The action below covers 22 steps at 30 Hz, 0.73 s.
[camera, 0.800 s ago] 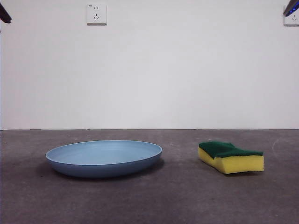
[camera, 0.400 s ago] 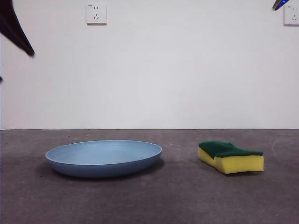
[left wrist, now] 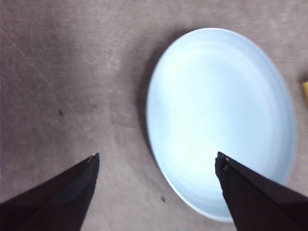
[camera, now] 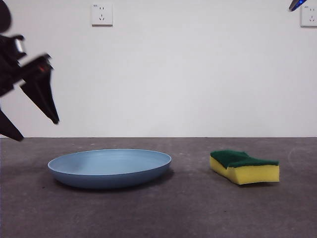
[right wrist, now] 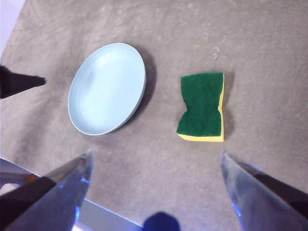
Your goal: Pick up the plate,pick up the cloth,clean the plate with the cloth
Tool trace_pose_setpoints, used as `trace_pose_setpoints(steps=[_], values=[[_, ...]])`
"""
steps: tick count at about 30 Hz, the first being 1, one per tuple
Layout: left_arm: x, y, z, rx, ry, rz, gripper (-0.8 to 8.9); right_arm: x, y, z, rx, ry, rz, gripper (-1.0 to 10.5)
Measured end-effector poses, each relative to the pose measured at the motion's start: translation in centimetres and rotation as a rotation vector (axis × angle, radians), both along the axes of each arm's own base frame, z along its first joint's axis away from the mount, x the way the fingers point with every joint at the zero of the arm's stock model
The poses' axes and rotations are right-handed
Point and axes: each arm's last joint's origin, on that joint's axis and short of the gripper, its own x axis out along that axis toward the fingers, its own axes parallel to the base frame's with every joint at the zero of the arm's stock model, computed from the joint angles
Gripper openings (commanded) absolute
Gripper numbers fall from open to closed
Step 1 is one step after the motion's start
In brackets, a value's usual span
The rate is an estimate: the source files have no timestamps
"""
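Grey desk (camera: 158, 213) against a plain white wall (camera: 198, 74) with a power socket (camera: 102, 14) up top. Blue plate (camera: 110, 167) sits flat on the desk, and the sponge (camera: 244, 166) lies well apart from it, green side up. Left gripper (left wrist: 156, 161) hangs above the plate's outer edge, jaws spread wide, holding nothing. Right gripper (right wrist: 156, 161) is way up high looking down on both things, jaws wide open too, empty.

Left claw (camera: 32, 130) hangs spread above the plate (camera: 110, 167), sponge (camera: 244, 166) apart.
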Motion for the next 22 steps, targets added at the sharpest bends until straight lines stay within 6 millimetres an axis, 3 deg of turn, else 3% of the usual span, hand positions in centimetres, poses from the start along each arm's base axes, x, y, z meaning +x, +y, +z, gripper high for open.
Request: trace_pose_setpoints(steps=[7,17,18,22], values=[[3.1,-1.8,-1.7,0.059,0.040,-0.021,4.04,0.0,0.0,0.0,-0.002,-0.002,0.002,4.4],[4.3,-3.3,-4.9,0.092,0.093,-0.055,3.98,0.0,0.0,0.0,-0.002,-0.001,0.002,4.4],[4.4,-3.4,-5.0,0.093,0.092,-0.056,3.73,0.0,0.0,0.0,-0.002,-0.001,0.002,4.4],[4.7,-3.7,-5.2,0.099,0.083,-0.065,1.08,0.0,0.0,0.0,-0.002,-0.001,0.002,4.4]])
